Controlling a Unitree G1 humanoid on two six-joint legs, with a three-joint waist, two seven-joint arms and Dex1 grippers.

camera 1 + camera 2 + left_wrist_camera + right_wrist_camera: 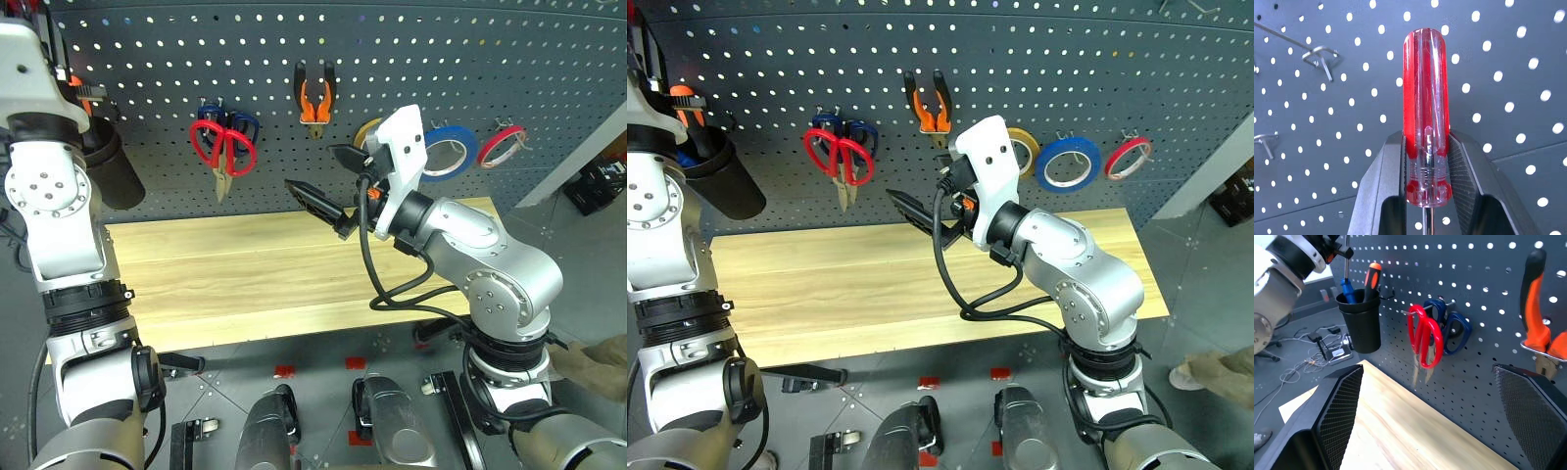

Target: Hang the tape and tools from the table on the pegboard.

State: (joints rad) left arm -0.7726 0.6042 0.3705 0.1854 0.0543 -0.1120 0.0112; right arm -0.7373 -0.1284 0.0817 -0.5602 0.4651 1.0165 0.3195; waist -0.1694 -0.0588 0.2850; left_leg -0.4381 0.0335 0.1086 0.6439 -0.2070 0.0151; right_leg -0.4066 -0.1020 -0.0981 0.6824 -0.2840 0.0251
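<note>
The red-handled screwdriver (1426, 112) sits clamped in the left gripper (1426, 161), fingers closed on the clear base of the handle, handle end pointing up. In the right wrist view its shaft hangs over the black cup (1358, 319) mounted on the board, where a blue and an orange handle already stand. Everything else is hung: red scissors (221, 147), pliers (314, 98), blue tape (449, 152) — the table (245, 274) looks bare. The right gripper (328, 186) is spread wide, holding nothing, near the board above the table. Risk now: the tip catches the cup's rim or those handles and the screwdriver tips out — a slightly off-centre release would do it.
</note>
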